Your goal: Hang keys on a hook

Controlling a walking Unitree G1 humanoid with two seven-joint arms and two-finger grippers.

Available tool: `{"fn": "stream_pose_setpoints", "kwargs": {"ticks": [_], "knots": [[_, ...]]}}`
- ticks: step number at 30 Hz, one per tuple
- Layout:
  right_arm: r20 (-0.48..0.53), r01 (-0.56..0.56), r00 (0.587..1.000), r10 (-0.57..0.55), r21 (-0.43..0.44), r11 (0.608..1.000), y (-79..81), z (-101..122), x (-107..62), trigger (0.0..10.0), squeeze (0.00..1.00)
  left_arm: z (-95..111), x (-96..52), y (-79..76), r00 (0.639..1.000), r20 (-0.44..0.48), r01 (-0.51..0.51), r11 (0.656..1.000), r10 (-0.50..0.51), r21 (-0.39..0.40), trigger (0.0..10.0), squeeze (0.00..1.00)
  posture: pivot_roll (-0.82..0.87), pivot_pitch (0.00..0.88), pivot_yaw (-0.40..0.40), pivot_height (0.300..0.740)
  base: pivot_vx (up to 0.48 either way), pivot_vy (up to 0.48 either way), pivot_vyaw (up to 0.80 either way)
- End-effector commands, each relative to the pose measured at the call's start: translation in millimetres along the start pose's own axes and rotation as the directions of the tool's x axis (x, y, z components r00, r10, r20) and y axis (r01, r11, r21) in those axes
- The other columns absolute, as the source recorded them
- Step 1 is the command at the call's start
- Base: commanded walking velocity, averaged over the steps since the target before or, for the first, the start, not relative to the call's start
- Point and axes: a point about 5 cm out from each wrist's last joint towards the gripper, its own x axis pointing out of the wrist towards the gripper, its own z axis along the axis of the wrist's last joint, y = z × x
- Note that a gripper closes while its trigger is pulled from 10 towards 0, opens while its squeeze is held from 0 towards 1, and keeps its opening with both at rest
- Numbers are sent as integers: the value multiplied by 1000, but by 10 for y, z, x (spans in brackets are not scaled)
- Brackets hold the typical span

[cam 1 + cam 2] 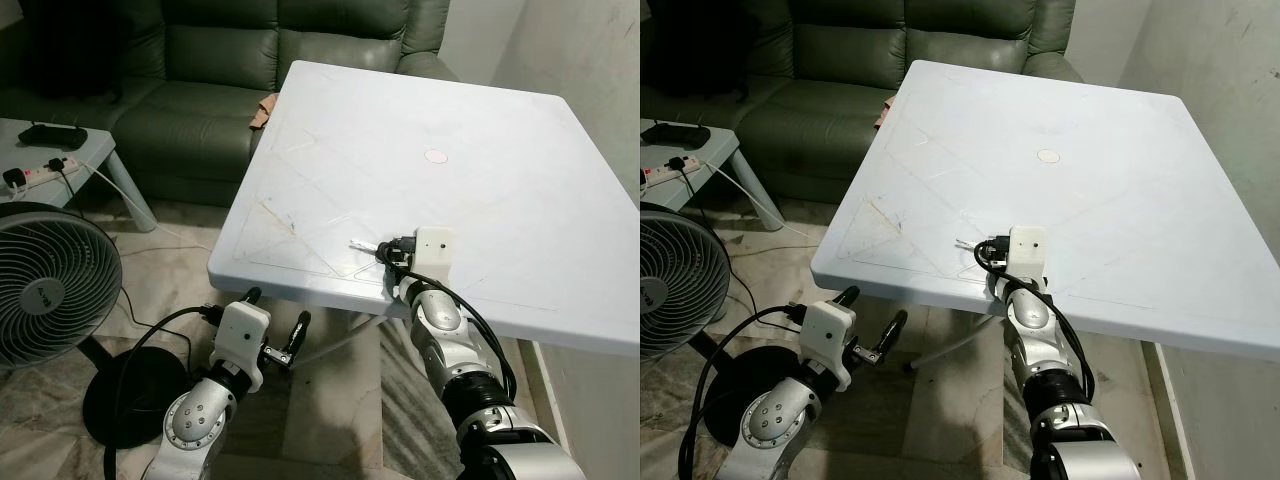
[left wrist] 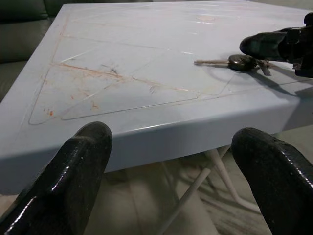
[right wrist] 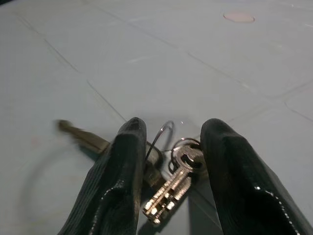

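Near the white table's [image 1: 330,110] front edge, the right gripper [image 3: 168,161], fingers parted around the keys [image 3: 171,181], should clench on the ring squarely, while the left gripper [image 1: 272,330] hangs released.

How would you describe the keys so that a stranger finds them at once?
Look at the white table before the green sofa. Near its front edge, between the right gripper fingers, lie the keys: a small bunch on a ring, the only metal thing on the table.

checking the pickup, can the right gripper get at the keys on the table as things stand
Probably yes. The right gripper is already down at the keys near the white table's front edge, its open fingers either side of the bunch, with nothing between them.
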Motion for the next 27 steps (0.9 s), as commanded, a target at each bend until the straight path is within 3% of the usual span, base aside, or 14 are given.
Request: {"fn": "stream_pose_setpoints", "kwargs": {"ticks": [1, 7, 9, 10, 11, 12, 17, 18, 20, 21, 22, 27], "knots": [[-5, -16, 1000, 16, 1, 1000, 17, -16, -20, 10000, 0, -26, 3, -31, 1000, -11, 22, 1000, -22, 7, 10000, 0, 38, 68, -35, 740, 0, 0, 0], [-4, -30, 1000, 30, 0, 1000, 41, -9, -30, 9686, 0, -24, 2, -31, 1000, -12, 21, 1000, -21, 9, 10000, 0, 39, 74, -36, 740, 0, 0, 0], [1, -28, 1000, 28, -6, 1000, 37, -6, -32, 7098, 0, -35, -3, -25, 1000, -15, 18, 1000, -18, 10, 10000, 0, 39, 74, -36, 740, 0, 0, 0], [1, -28, 1000, 28, -6, 1000, 37, -6, -32, 7098, 0, -35, -3, -25, 1000, -15, 18, 1000, -18, 10, 10000, 0, 39, 74, -36, 740, 0, 0, 0], [-1, -28, 1000, 28, -5, 1000, 33, -4, -32, 5020, 0, -35, -5, -24, 1000, -16, 16, 1000, -16, 10, 10000, 0, 42, 81, -38, 740, 0, 0, 0], [-3, -26, 1000, 26, -6, 1000, 27, -6, -31, 7333, 0, -35, -6, -23, 1000, -16, 15, 1000, -15, 10, 10000, 0, 42, 81, -38, 740, 0, 0, 0], [-8, -25, 1000, 25, -10, 1000, 11, -10, -35, 7961, 0, -36, -11, -19, 1000, -17, 11, 1000, -11, 10, 10000, 0, 42, 81, -38, 740, 0, 0, 0], [-9, -25, 1000, 25, -11, 1000, 7, -9, -35, 4667, 0, -36, -10, -18, 1000, -17, 10, 1000, -10, 10, 10000, 0, 44, 85, -39, 740, 0, 0, 0], [-8, -26, 1000, 26, -14, 1000, 1, -6, -34, 4353, 0, -33, -9, -15, 1000, -17, 9, 1000, -8, 12, 10000, 0, 42, 86, -39, 740, 0, 0, 0], [-7, -26, 1000, 26, -16, 1000, -1, -7, -36, 1176, 0, -32, -10, -16, 1000, -17, 9, 1000, -9, 12, 10000, 0, 42, 89, -38, 740, 0, 0, 0], [-7, -25, 1000, 24, -17, 1000, -4, -9, -38, 314, 0, -32, -10, -15, 1000, -17, 9, 1000, -8, 13, 10000, 0, 42, 89, -38, 740, 0, 0, 0], [-14, -21, 1000, 20, -20, 1000, -22, -26, -51, 0, 0, -33, -6, -15, 1000, -17, 9, 1000, -8, 12, 10000, 0, 39, 91, -38, 740, 0, 0, 0]]}}
